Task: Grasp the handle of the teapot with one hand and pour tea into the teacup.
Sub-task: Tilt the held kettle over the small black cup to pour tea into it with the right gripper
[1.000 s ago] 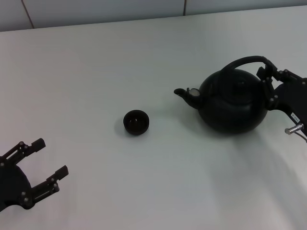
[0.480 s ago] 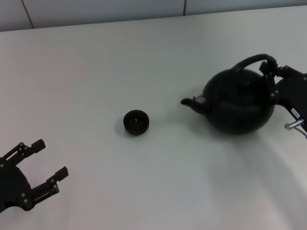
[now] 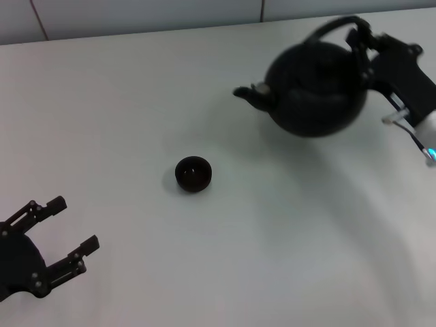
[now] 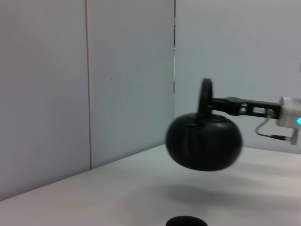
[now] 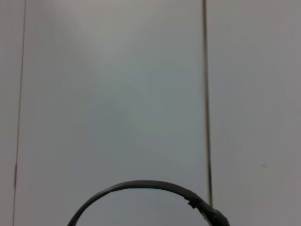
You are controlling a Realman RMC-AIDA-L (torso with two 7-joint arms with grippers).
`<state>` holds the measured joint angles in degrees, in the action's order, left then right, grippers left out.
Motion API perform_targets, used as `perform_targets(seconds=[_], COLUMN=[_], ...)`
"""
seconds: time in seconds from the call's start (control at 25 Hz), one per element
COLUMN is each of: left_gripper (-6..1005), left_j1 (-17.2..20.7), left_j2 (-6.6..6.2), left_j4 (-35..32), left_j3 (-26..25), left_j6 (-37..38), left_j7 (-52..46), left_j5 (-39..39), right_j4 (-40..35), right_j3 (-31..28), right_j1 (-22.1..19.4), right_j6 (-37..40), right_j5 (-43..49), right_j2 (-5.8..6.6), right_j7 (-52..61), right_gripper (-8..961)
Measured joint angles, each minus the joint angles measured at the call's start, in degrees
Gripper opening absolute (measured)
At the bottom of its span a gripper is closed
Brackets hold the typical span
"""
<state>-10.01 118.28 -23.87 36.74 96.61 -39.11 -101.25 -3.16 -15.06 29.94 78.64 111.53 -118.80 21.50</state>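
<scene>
The teapot (image 3: 315, 88) hangs clear of the desk (image 3: 204, 259), its shadow lying on the white surface beneath it — the left wrist view shows open space between the pot's round belly and the desk top. Its short spout (image 3: 246, 94) points toward the robot's left. The right gripper (image 3: 361, 37) holds the handle (image 3: 332, 26) on the side away from the spout, its jaws pinching the hoop near where it meets the pot's shoulder; the black arm body extends away from the teapot toward the robot's right. In the right wrist view only the arched top of the handle shows against the pale wall panels (image 5: 113, 94).

The teacup (image 3: 193, 174) stands upright on the desk, well apart from the teapot, on the spout side and nearer the robot. Its rim also shows at the lower edge of the left wrist view, below the hanging pot.

The left gripper (image 3: 70, 235) rests low near the desk's near edge, farther from the teapot than the teacup is, on the robot's left side — its jaws are spread with nothing between them.
</scene>
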Motion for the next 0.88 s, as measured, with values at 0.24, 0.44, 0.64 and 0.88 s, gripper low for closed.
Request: perform_targets(seconds=[0.24, 0.44, 0.64, 0.88], left_gripper=[810, 810, 810, 810], left_j1=[-0.4, -0.6, -0.5, -0.4], left_j2=[0.01, 0.09, 0.1, 0.1], left_j4=[0.0, 0.3, 0.7, 0.7], left_j3=[0.0, 0.0, -0.1, -0.4], left_j6=[0.0, 0.2, 0.4, 0.5], left_j7=[0.0, 0.0, 0.0, 0.0], left_j5=[0.0, 0.0, 0.0, 0.0], right_j4=[-0.2, -0.1, -0.3, -1.1], right_j3=[0.5, 0.6, 1.0, 6.9], right_j1=[6.3, 7.6, 7.7, 8.7], right_j6=[-5.7, -7.0, -7.1, -7.0], right_j5=[0.2, 0.5, 0.7, 0.8], right_j2=[0.06, 0.03, 0.1, 0.25], right_j7=[2.7, 2.9, 4.2, 8.8], right_gripper=[90, 91, 90, 91])
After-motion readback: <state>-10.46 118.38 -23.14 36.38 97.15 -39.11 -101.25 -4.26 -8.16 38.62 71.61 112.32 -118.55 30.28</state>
